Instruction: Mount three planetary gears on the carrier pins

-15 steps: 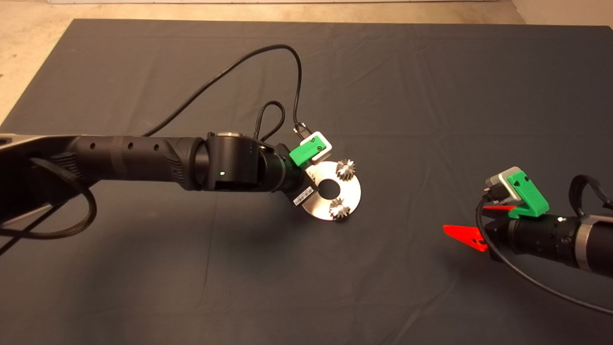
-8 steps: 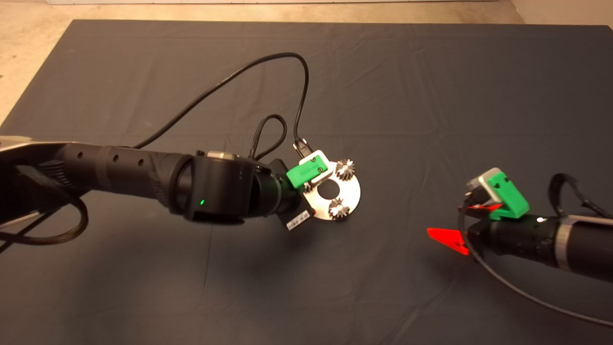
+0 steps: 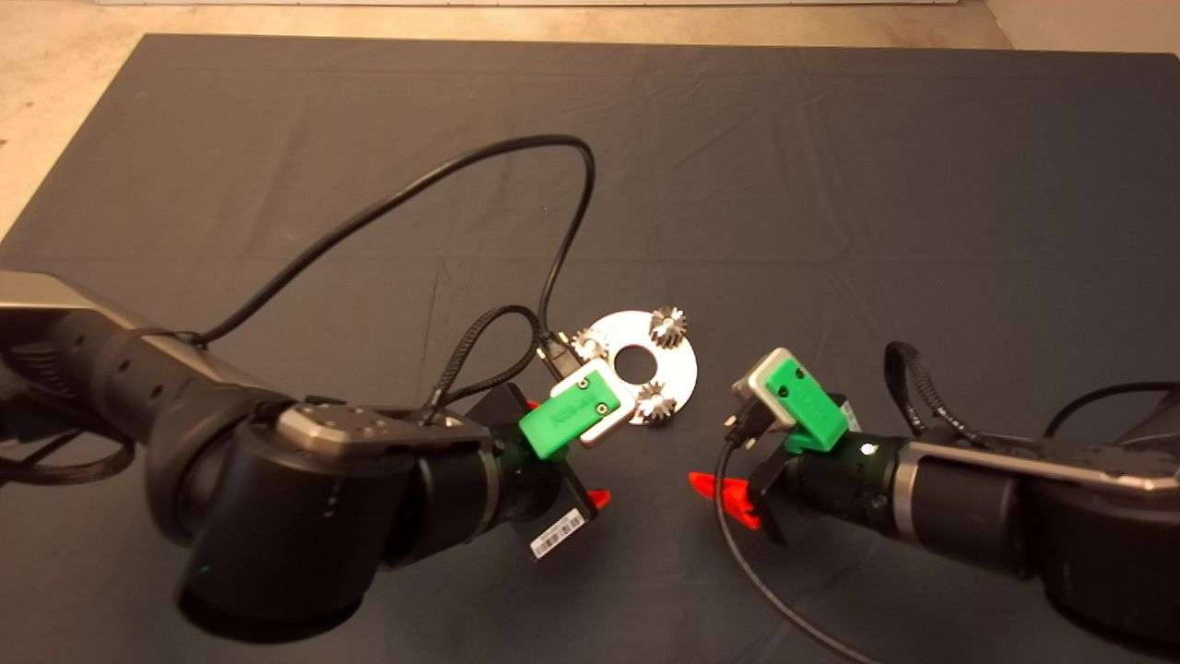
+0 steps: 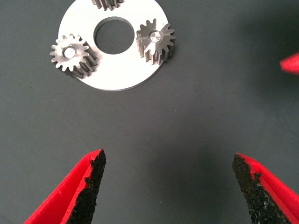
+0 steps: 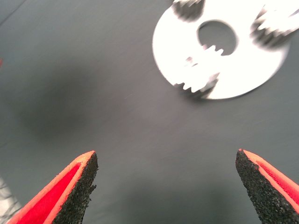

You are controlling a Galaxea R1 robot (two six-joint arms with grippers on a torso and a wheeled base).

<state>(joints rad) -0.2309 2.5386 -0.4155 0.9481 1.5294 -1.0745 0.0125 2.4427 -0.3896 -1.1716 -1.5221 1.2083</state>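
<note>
From the head camera I see the silver disc (image 3: 678,369) lying flat near the middle of the dark mat (image 3: 830,184), with all three planetary gears seated around its centre hole: one gear (image 3: 666,326) on the far edge, one gear (image 3: 590,343) on the left edge, and one gear (image 3: 653,402) on the near edge, just right of my left wrist's green camera mount. My left arm comes in from the lower left, a black cable (image 3: 415,194) looping over the mat behind it. Only a red tip of the left gripper (image 3: 599,499) shows below the wrist, near the disc but clear of it. My right gripper (image 3: 724,491) sits just to the right of it, also short of the disc.

On the left wrist camera, my fingers (image 4: 88,186) stand wide apart over bare mat, holding nothing. Beyond them the disc (image 4: 117,74) carries its gears; two show a carrier pin (image 4: 69,52) in the centre hole, the other is cut off by the top of the picture.

On the right wrist camera, the fingers (image 5: 77,186) are also spread apart and empty, the disc (image 5: 233,79) ahead, gears on it, blurred.
</note>
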